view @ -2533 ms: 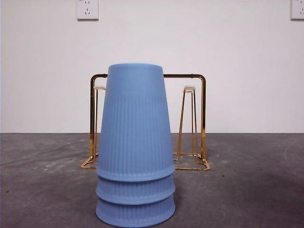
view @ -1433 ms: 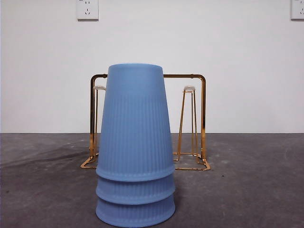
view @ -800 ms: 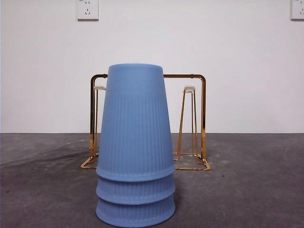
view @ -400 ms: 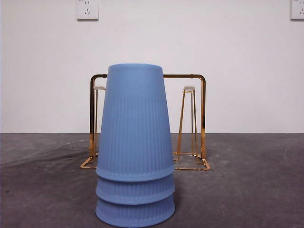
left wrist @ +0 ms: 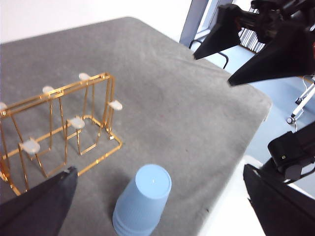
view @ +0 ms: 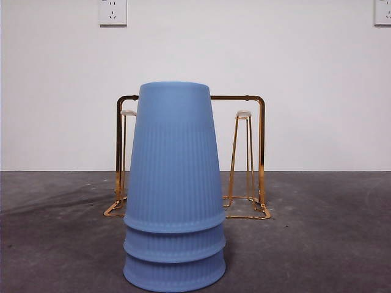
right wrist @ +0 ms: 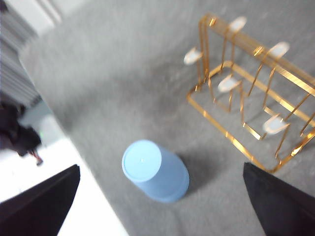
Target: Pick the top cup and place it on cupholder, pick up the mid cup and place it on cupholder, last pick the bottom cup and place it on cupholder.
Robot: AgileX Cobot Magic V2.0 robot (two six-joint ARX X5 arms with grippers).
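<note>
Three light, ribbed blue plastic cups (view: 174,183) stand nested upside down on the tabletop (view: 317,244) at six o'clock of the gold cupholder (view: 247,159), likely slippery and best pinched above the top cup's rim, while left gripper (left wrist: 157,216) and right gripper (right wrist: 160,216) hover wide open, empty.

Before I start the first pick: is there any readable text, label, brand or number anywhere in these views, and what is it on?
None can be read in any view.
The stack of blue cups: plain ribbed walls, no print or logo.
The gold cupholder: bare wire with pale prong caps, no tag.
The wall sockets: only slot openings, no lettering legible.
The other arm's gripper in the left wrist view: dark, no marking visible.
</note>
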